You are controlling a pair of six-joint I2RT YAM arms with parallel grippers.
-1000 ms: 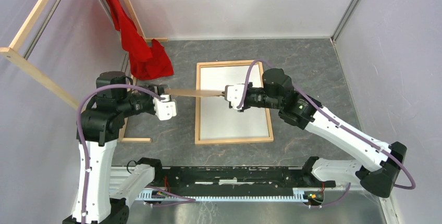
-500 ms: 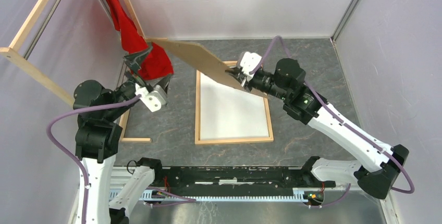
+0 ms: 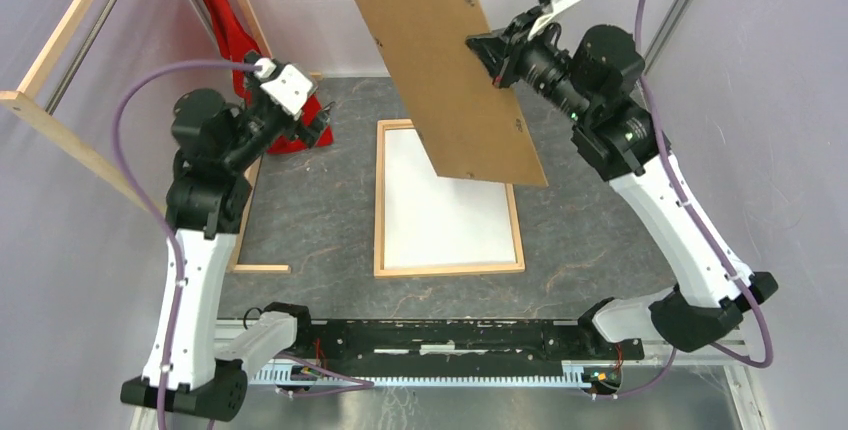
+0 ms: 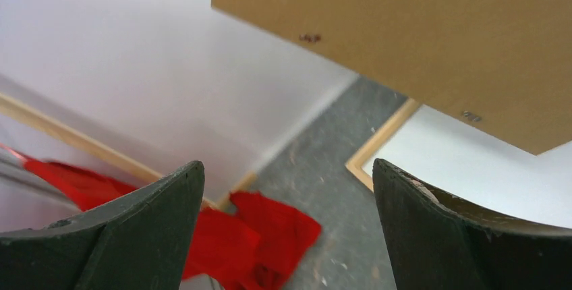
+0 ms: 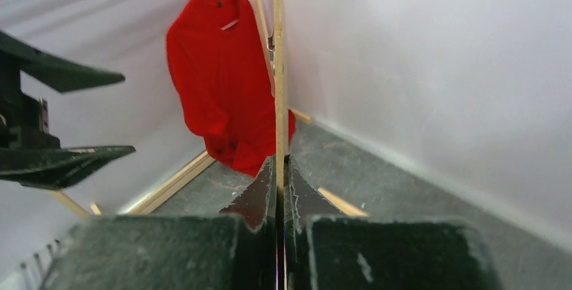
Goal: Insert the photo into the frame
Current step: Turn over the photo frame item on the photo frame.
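The light-wood frame (image 3: 379,210) lies flat on the grey table. A white sheet (image 3: 445,225) fills it, showing only a plain white face; no print is visible. My right gripper (image 3: 484,50) is shut on the edge of the brown hardboard panel (image 3: 440,60) and holds it high and tilted above the frame's far end. The right wrist view shows the panel edge-on (image 5: 278,67) between the shut jaws (image 5: 280,168). My left gripper (image 3: 316,128) is open and empty by the red cloth. Its wrist view (image 4: 287,229) shows the panel (image 4: 405,40) and a frame corner (image 4: 378,152).
A red cloth (image 3: 225,30) hangs at the back left and bunches on the table (image 3: 300,130). Long wooden rails (image 3: 70,140) lean at the left, with thinner rails on the table (image 3: 260,268). Pale walls enclose the back and both sides.
My right gripper raised the hardboard panel from low over the frame to high and tilted. My left gripper let go of the panel and moved back, towards the red cloth.
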